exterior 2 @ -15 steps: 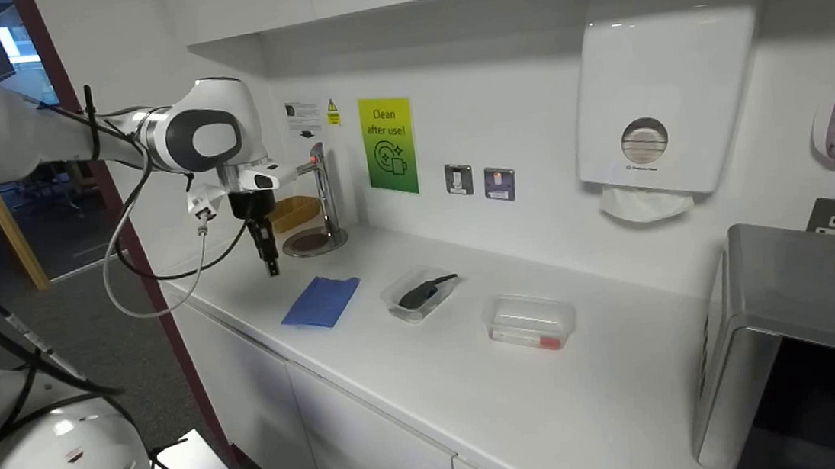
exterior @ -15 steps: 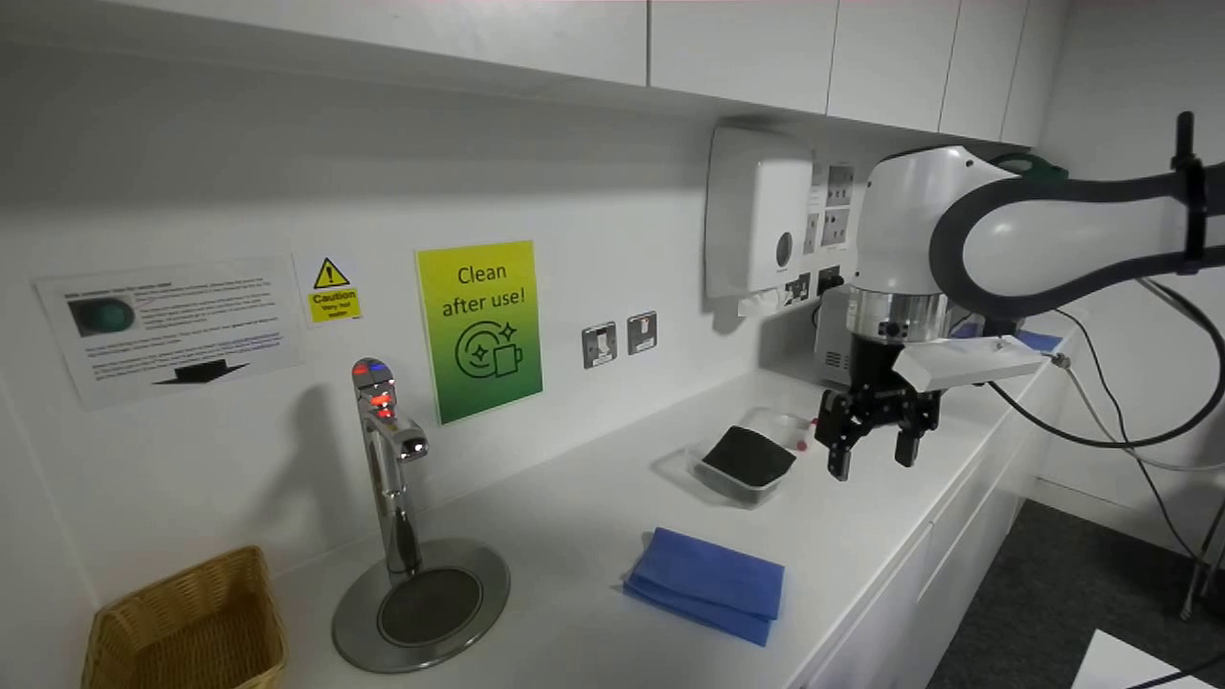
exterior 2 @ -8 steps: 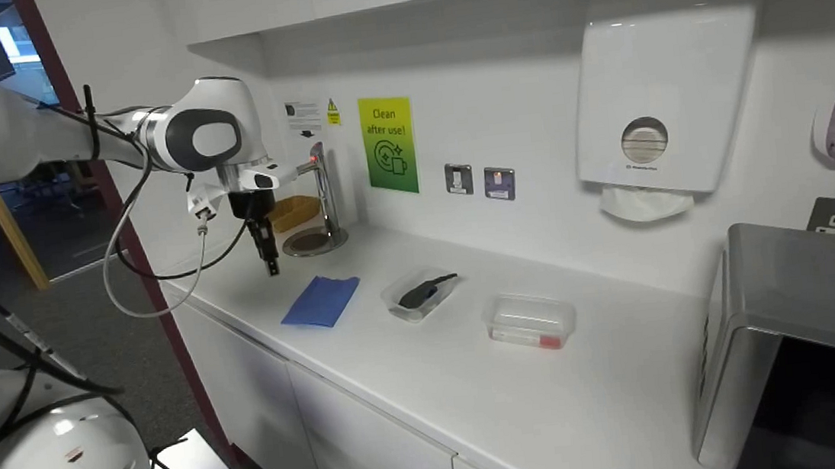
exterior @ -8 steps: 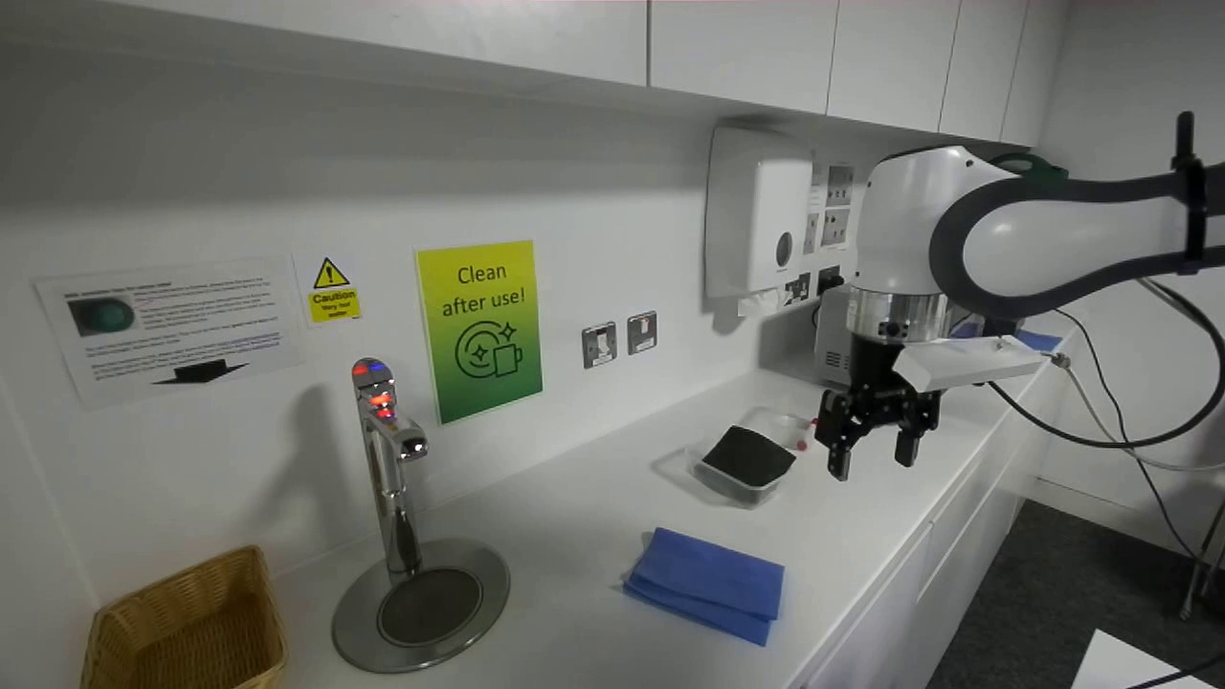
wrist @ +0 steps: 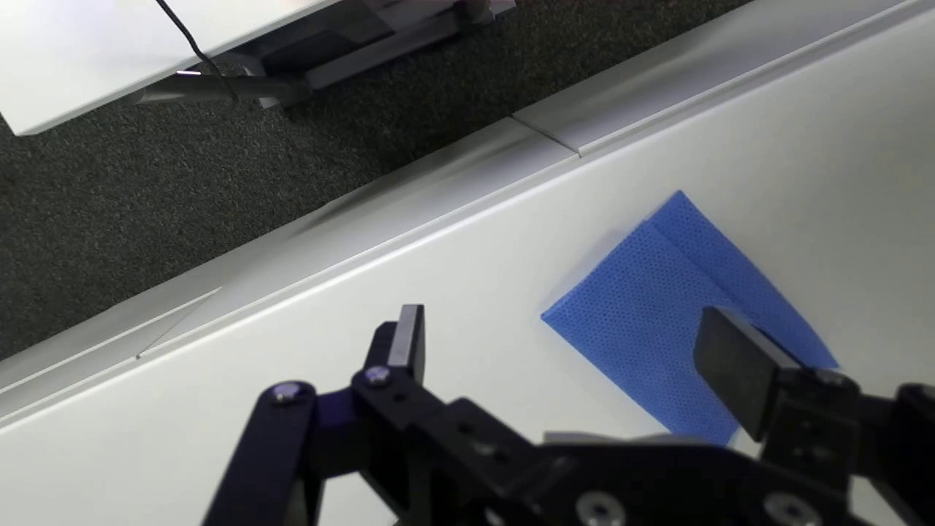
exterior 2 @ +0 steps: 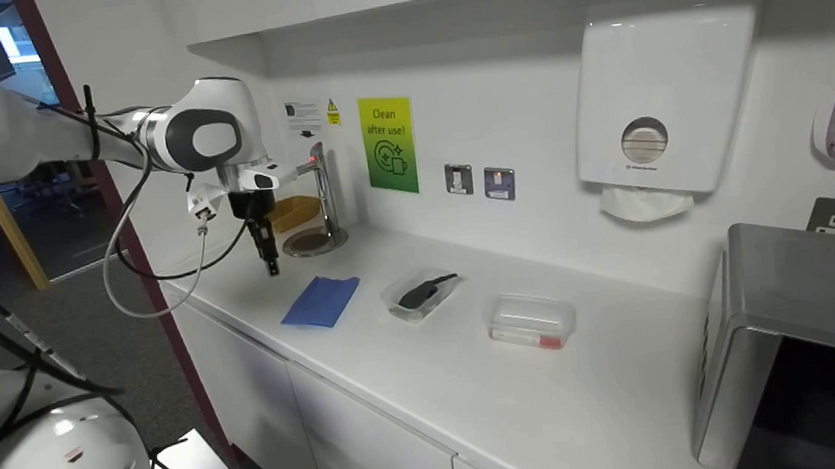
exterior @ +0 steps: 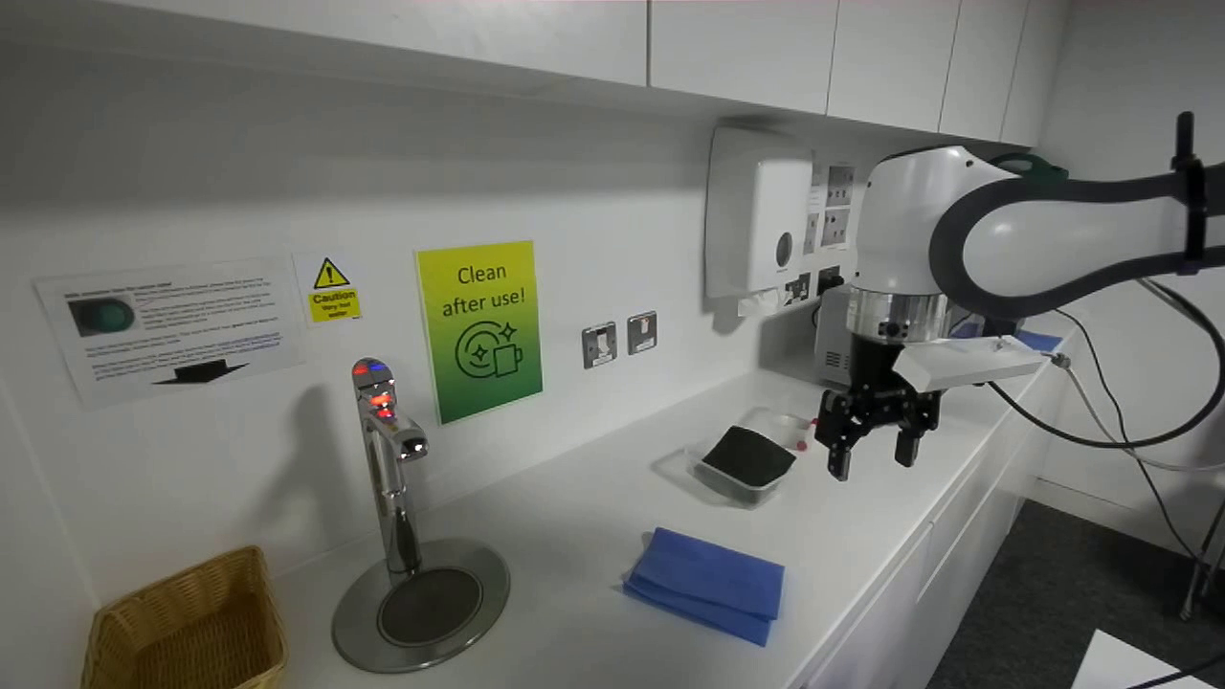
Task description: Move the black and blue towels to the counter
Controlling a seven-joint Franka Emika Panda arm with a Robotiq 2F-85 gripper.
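At the left end of the white tabletop, as an exterior view shows, sits a wicker basket. Next come the chrome tap and its round steel drain. Right of these, nearer the front edge, the blue towel lies folded and flat on the tabletop, so its part of the task looks finished. Farther along, the black towel rests tilted in a clear tub, with a 2nd clear tub just beyond it. Rightmost, the gripper hangs above the tabletop with its 2 fingers spread wide, nothing between them, touching neither towel.

By my reading, the step in hand is fetching the black towel, and the grasp is not yet begun. The next move calls for bringing the gripper over the clear tub, lowering it so that it pinches cloth and not plastic, lifting clear of the rim and laying the towel on bare tabletop.
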